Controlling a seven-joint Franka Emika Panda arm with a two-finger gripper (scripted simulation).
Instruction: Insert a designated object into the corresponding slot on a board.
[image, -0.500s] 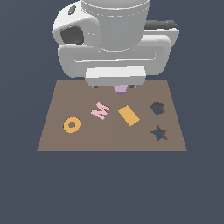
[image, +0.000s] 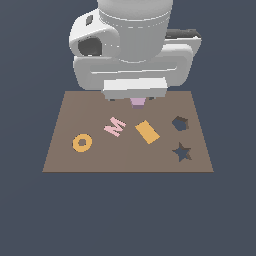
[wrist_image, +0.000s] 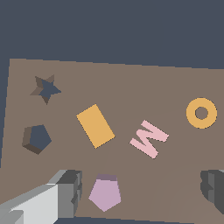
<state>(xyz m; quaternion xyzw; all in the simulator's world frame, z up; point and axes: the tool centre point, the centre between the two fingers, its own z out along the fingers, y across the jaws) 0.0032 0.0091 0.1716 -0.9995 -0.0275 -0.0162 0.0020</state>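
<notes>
claw open w/ lilac block between fingers, over board

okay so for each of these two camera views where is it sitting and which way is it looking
Exterior view: off the arm, above one long edge of the board, looking down at it; the arm's white body hides the far edge.
Wrist view: on the wrist, facing down at the board; both fingers flank the block.
Shared: block, M, rectangle, ring, slot, star hole.
</notes>
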